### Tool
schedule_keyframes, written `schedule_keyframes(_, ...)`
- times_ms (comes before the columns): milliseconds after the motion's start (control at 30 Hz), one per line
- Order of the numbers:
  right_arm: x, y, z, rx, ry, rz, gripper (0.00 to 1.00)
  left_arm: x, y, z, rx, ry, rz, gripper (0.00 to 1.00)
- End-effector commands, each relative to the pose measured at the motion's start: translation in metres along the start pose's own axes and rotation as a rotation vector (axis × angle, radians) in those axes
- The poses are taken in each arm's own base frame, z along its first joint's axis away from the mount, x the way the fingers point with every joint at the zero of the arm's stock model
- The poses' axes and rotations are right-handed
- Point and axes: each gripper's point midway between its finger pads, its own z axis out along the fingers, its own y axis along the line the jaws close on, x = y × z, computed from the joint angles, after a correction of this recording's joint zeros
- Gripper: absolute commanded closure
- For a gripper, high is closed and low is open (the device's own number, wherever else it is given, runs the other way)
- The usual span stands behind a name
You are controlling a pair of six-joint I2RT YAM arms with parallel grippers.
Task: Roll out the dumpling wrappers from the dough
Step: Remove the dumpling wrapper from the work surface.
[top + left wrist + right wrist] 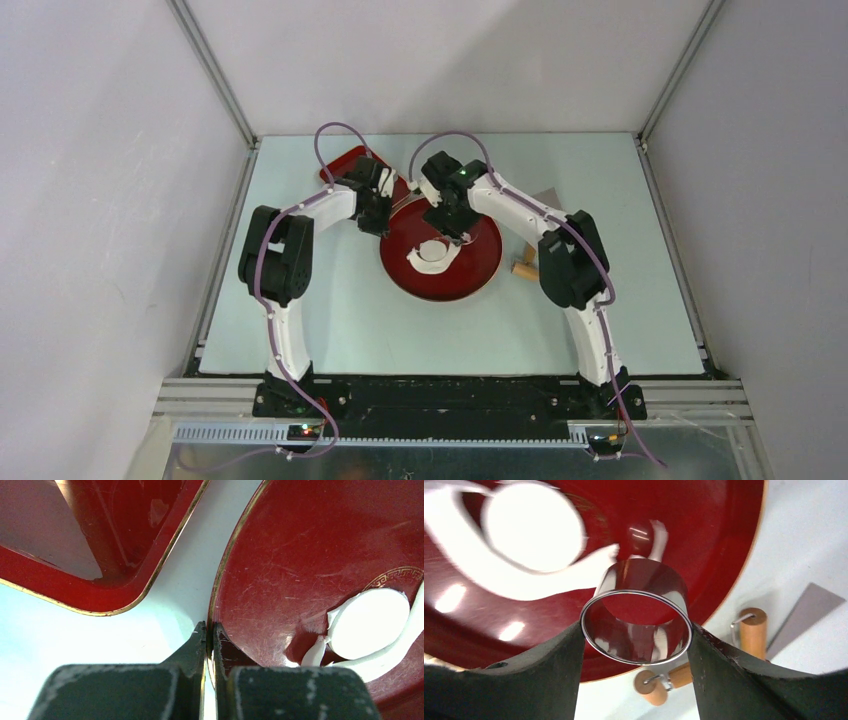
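A round red plate (476, 272) carries the white dough. A round dumpling wrapper (370, 622) lies cut out inside a ragged leftover strip (385, 662); the right wrist view shows the same wrapper (531, 527) and strip (549, 580), blurred. My left gripper (210, 632) is shut on the plate's gold rim at its left side. Just above the plate's far part, my right gripper (636, 626) holds a shiny metal ring cutter (644, 580), one finger on each side of it. From above, that right gripper (455, 225) hangs just behind the dough (432, 256).
A rectangular red tray (345, 165) sits behind the plate on the left, close to my left gripper (375, 213). A wooden rolling pin (524, 268) lies on the table right of the plate. A grey card (806, 610) lies beyond it.
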Motion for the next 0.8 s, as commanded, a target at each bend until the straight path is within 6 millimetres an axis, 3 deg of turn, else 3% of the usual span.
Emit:
schedule_keyframes(0, -0.034, 0.028, -0.055, -0.145, -0.164, 0.022, 0.41, -0.003, 0.004, -0.012, -0.025, -0.024, 0.007, 1.00)
schedule_keyframes(167, -0.047, 0.061, -0.057, -0.253, -0.192, -0.016, 0.41, -0.003, 0.004, -0.012, -0.024, -0.024, 0.008, 1.00)
schedule_keyframes(367, -0.075, 0.081, -0.057, -0.289, -0.259, -0.034, 0.41, -0.004, 0.004, -0.012, -0.023, -0.026, 0.007, 1.00)
schedule_keyframes(500, -0.089, 0.096, -0.048, -0.315, -0.273, -0.048, 0.41, -0.004, 0.004, -0.013, -0.019, -0.026, 0.004, 1.00)
schedule_keyframes(767, -0.091, 0.113, -0.015, -0.352, -0.271, -0.064, 0.42, -0.004, 0.004, -0.013, 0.004, -0.026, -0.007, 1.00)
